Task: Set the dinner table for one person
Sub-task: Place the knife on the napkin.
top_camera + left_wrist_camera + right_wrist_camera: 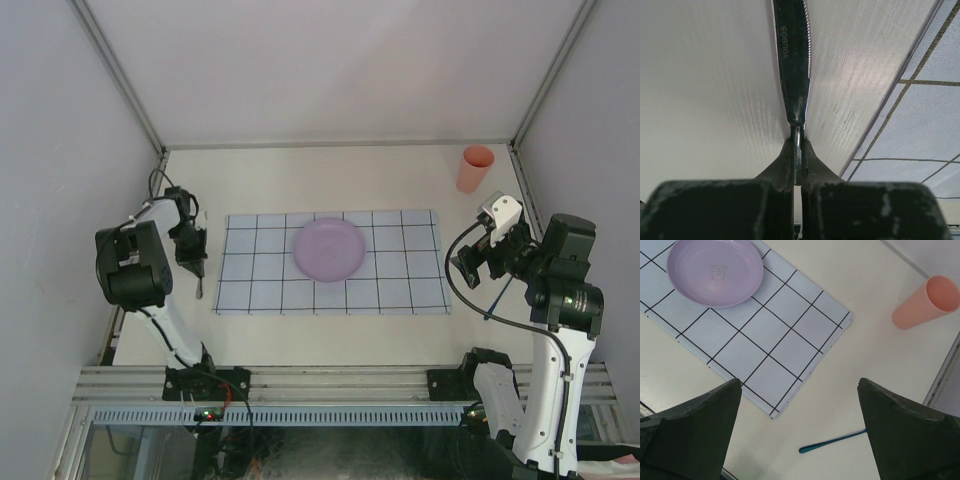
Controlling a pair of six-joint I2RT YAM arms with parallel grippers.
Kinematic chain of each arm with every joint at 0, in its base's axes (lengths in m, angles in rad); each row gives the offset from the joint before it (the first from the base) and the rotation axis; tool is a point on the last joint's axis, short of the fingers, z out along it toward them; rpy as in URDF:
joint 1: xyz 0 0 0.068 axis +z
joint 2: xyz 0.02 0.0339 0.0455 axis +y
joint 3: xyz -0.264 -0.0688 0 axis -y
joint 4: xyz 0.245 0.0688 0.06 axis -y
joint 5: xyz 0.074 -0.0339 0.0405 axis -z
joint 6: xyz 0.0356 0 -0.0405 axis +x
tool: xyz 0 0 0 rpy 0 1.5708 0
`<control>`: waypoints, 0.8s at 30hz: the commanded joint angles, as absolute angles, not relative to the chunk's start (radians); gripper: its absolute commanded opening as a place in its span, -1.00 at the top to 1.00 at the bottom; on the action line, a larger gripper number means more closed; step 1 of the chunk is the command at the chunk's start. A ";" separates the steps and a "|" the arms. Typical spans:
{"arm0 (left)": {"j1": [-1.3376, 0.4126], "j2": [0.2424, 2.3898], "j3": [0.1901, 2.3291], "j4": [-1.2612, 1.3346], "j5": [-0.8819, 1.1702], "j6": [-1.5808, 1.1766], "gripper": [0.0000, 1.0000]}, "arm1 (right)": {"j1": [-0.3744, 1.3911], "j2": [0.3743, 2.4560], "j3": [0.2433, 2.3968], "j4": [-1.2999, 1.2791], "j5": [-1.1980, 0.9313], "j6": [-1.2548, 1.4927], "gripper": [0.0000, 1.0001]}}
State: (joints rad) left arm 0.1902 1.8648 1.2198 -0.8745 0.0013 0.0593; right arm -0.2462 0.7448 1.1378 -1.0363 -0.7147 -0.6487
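Note:
My left gripper (192, 262) is shut on a metal knife (792, 60) with a serrated blade, held low over the off-white dinner table (300, 180), just left of the grid-pattern cloth (400, 285). The knife's blade points towards the back edge in the top view (198, 288). A lilac plate (328, 250) sits on the middle of the cloth. My right gripper (800, 382) is open and empty, above the table right of the cloth. A blue utensil handle (832, 442) lies on the table below it, its far end hidden by my finger.
A salmon-pink cup (475, 168) stands at the back right corner, also seen in the right wrist view (925, 302). Aluminium rails (528, 200) and grey walls close in the table on the left, back and right.

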 commanded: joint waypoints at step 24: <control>0.102 1.788 1.434 -0.984 0.102 0.001 1.00 | -0.234 0.732 1.113 -0.980 -0.716 -0.645 -0.99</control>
State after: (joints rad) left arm 0.1452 1.8019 1.3617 -0.9668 0.0387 0.0475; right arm -0.2394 0.7357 1.1076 -1.0210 -0.7143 -0.6476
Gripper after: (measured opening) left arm 0.025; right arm 0.995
